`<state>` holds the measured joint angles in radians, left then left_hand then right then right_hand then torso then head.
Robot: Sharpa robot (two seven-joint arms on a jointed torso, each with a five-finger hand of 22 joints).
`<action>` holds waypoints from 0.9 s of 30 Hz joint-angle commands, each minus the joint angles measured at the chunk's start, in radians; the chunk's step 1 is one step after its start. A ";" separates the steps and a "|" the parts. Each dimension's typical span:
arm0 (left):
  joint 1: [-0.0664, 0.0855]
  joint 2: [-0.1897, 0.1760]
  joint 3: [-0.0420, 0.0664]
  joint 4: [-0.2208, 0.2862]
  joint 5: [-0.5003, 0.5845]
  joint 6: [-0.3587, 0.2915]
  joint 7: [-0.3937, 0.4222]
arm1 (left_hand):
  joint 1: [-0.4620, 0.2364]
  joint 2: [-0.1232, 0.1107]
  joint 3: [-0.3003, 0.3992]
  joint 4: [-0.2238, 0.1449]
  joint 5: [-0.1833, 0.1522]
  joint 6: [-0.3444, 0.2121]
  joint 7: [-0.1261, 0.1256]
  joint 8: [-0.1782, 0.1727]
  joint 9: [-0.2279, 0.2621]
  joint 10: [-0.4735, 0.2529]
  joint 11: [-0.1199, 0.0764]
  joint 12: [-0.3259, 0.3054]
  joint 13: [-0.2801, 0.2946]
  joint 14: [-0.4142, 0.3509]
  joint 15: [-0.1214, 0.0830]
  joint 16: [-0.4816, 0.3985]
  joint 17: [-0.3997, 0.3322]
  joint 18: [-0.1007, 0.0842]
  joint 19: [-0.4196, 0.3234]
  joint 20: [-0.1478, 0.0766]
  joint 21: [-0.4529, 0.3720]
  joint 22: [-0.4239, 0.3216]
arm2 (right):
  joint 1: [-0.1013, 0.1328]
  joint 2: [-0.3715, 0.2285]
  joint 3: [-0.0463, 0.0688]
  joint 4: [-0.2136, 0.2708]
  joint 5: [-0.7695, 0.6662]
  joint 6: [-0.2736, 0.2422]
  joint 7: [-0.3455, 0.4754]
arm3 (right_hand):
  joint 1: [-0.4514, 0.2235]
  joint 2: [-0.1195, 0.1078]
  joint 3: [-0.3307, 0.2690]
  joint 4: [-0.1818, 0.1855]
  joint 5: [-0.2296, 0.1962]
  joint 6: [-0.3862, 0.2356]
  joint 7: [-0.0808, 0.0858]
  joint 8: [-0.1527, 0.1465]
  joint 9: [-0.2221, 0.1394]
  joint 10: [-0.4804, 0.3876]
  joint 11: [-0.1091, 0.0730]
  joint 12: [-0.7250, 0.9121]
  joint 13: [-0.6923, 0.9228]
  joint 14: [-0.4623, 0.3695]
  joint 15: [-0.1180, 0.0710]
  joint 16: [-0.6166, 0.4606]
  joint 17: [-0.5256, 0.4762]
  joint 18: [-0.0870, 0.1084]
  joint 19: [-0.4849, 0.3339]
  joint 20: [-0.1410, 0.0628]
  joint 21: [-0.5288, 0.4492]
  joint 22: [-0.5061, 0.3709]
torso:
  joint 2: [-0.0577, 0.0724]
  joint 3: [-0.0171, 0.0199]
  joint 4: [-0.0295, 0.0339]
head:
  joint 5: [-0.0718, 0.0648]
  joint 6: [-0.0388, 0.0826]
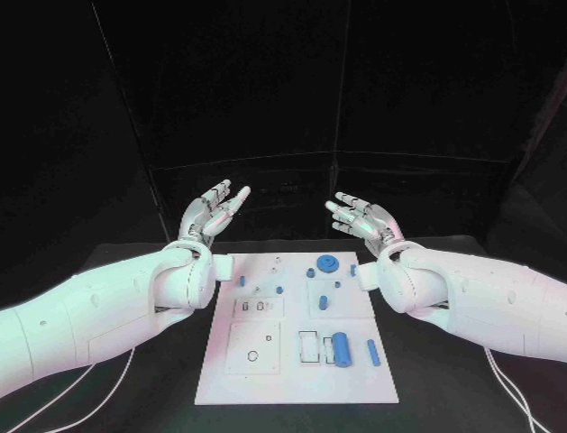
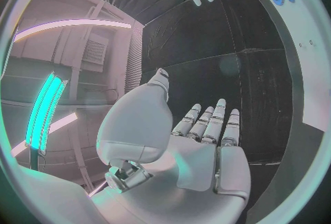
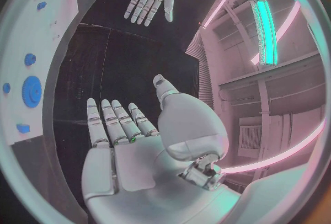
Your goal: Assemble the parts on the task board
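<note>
The black counter (image 1: 141,379) is seen under a dark backdrop, with the white task board (image 1: 297,383) lying flat at its middle between the 2 arms; the board is judged rigid and smooth. Both the left hand (image 1: 213,209) and the right hand (image 1: 364,219) are held raised beyond the board's far edge, fingers spread, nothing gripped. The blue parts are spread over the board, a cylinder (image 1: 341,348) near the front right and a gear-like disc (image 1: 326,263) at the far edge; they are judged light, stiff and slick, best pinched across their sides.
</note>
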<state>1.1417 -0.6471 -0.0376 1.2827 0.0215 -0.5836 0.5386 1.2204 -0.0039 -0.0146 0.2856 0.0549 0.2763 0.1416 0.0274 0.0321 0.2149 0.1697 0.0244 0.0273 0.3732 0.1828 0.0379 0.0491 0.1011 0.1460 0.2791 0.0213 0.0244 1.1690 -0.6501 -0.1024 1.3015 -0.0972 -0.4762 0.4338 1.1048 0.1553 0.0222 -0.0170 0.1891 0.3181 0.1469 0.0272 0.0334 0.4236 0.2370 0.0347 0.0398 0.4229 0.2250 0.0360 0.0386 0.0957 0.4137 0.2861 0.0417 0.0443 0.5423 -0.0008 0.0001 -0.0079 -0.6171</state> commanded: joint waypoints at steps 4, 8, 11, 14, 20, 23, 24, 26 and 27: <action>0.003 0.002 0.000 -0.005 0.002 0.072 0.040 | 0.007 0.001 0.001 0.003 0.007 0.008 0.060 0.006 0.001 0.008 0.001 0.003 0.001 0.010 -0.001 0.006 0.002 0.016 -0.002 0.006 0.004 0.001 | 0.023 0.023 -0.015 -0.050 -0.091 0.207 -0.052 | 0.190 -0.012 0.043 -0.128 -0.021 0.206 0.129 0.034 0.018 0.259 0.007 0.033 0.017 0.339 -0.005 0.052 0.023 0.045 0.225 0.005 0.052 0.029 | 0.000 0.0000 0.0003 | 0.000 0.000; 0.003 0.002 0.000 -0.005 0.002 0.072 0.040 | 0.011 0.003 0.003 0.002 0.006 0.020 0.067 0.007 0.003 0.021 0.009 0.005 0.003 0.029 0.002 0.009 0.005 0.033 0.007 0.008 0.007 0.003 | 0.027 0.027 -0.018 -0.058 -0.096 0.220 -0.055 | 0.238 -0.021 0.064 -0.179 -0.025 0.418 0.107 0.071 0.034 0.462 -0.024 0.078 0.027 0.484 -0.041 0.086 0.029 0.079 0.337 0.002 0.094 0.043 | 0.000 0.0000 0.0003 | 0.000 0.000; 0.003 -0.030 0.000 0.015 0.012 0.093 0.038 | 0.021 0.008 0.004 -0.001 0.006 0.050 0.080 0.011 0.005 0.059 0.023 0.009 0.006 0.080 0.008 0.019 0.013 0.055 0.032 0.012 0.016 0.008 | 0.029 -0.010 -0.017 -0.082 -0.374 0.122 -0.062 | 0.243 -0.024 0.086 -0.207 -0.024 0.535 0.091 0.081 0.034 0.527 -0.044 0.087 0.021 0.567 -0.068 0.099 0.029 0.087 0.400 -0.008 0.126 0.051 | 0.006 -0.0043 0.0025 | 0.009 -0.021; 0.004 -0.050 0.000 0.038 0.012 0.098 0.043 | 0.049 0.012 0.001 -0.010 0.006 0.136 0.099 0.022 0.012 0.160 0.046 0.020 0.013 0.227 0.020 0.050 0.035 0.059 0.139 0.015 0.051 0.028 | 0.031 -0.014 -0.017 -0.090 -0.500 0.107 -0.079 | 0.238 -0.031 0.116 -0.236 -0.023 0.598 0.075 0.086 0.035 0.604 -0.067 0.092 0.024 0.661 -0.097 0.114 0.038 0.090 0.462 -0.037 0.161 0.061 | 0.019 -0.0052 0.0036 | 0.010 -0.018; 0.004 -0.083 0.000 0.083 0.006 0.113 0.050 | 0.101 0.024 -0.013 -0.040 0.005 0.405 0.097 0.067 0.032 0.589 0.054 0.106 0.042 0.525 0.000 0.153 0.077 0.077 0.588 0.008 0.238 0.113 | 0.043 -0.022 -0.016 -0.094 -0.719 0.108 -0.142 | 0.229 -0.050 0.147 -0.268 0.000 0.678 0.051 0.099 0.040 0.725 -0.107 0.108 0.033 0.796 -0.146 0.153 0.071 0.090 0.552 -0.086 0.226 0.090 | 0.042 -0.0031 0.0079 | 0.009 -0.018; 0.004 -0.100 0.000 0.112 -0.005 0.122 0.048 | 0.120 0.030 -0.023 -0.056 0.005 0.505 0.095 0.079 0.036 0.647 0.033 0.116 0.039 0.613 -0.025 0.180 0.097 0.082 0.675 -0.010 0.276 0.124 | 0.053 -0.025 -0.015 -0.091 -0.826 0.118 -0.184 | 0.231 -0.068 0.153 -0.270 0.012 0.707 0.039 0.098 0.040 0.774 -0.125 0.106 0.038 0.851 -0.171 0.174 0.095 0.087 0.591 -0.114 0.273 0.114 | 0.059 -0.0016 0.0100 | 0.007 -0.014; 0.004 -0.107 0.000 0.123 -0.008 0.124 0.047 | 0.124 0.031 -0.026 -0.060 0.005 0.527 0.094 0.080 0.036 0.658 0.029 0.116 0.038 0.634 -0.031 0.184 0.104 0.083 0.695 -0.017 0.283 0.126 | 0.058 -0.026 -0.015 -0.090 -0.864 0.122 -0.200 | 0.229 -0.072 0.152 -0.269 0.011 0.712 0.036 0.097 0.040 0.784 -0.128 0.105 0.039 0.872 -0.175 0.185 0.104 0.088 0.603 -0.119 0.287 0.123 | 0.065 -0.0008 0.0114 | 0.005 -0.012; 0.003 -0.117 0.000 0.144 -0.015 0.126 0.045 | 0.132 0.034 -0.033 -0.068 0.005 0.559 0.090 0.079 0.035 0.670 0.024 0.110 0.036 0.663 -0.040 0.187 0.116 0.083 0.726 -0.025 0.292 0.128 | 0.065 -0.026 -0.015 -0.086 -0.924 0.130 -0.227 | 0.232 -0.082 0.149 -0.269 0.012 0.719 0.031 0.094 0.039 0.796 -0.135 0.101 0.040 0.916 -0.188 0.213 0.123 0.089 0.634 -0.133 0.322 0.141 | 0.079 -0.0005 0.0132 | 0.003 -0.007; 0.003 -0.123 0.000 0.156 -0.018 0.127 0.044 | 0.134 0.034 -0.034 -0.070 0.005 0.566 0.090 0.078 0.035 0.672 0.023 0.108 0.036 0.666 -0.041 0.186 0.118 0.083 0.731 -0.026 0.294 0.128 | 0.069 -0.027 -0.015 -0.084 -0.953 0.133 -0.241 | 0.233 -0.086 0.147 -0.269 0.015 0.722 0.029 0.092 0.039 0.800 -0.137 0.098 0.041 0.934 -0.193 0.226 0.133 0.088 0.647 -0.141 0.340 0.151 | 0.081 -0.0006 0.0136 | 0.002 -0.009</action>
<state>1.1433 -0.7675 -0.0387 1.4270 0.0242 -0.4851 0.5640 1.3467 0.0297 -0.0491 0.2203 0.0549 0.8355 0.2115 0.1048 0.0671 0.8832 0.1909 0.1390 0.0643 1.0343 0.1422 0.2237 0.1658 0.1714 0.8715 0.2533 0.3114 0.1515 1.2338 -0.6770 -0.1183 1.2121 -0.8568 -0.3533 0.2690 1.3366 0.1053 0.1622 -0.2686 0.1896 0.9762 0.1971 0.1158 0.0702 1.1353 0.1298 0.1314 0.0740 1.2184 0.0764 0.2006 0.1233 0.1636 0.9653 0.1931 0.2873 0.1472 0.6017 -0.0025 0.0103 -0.0034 -0.6272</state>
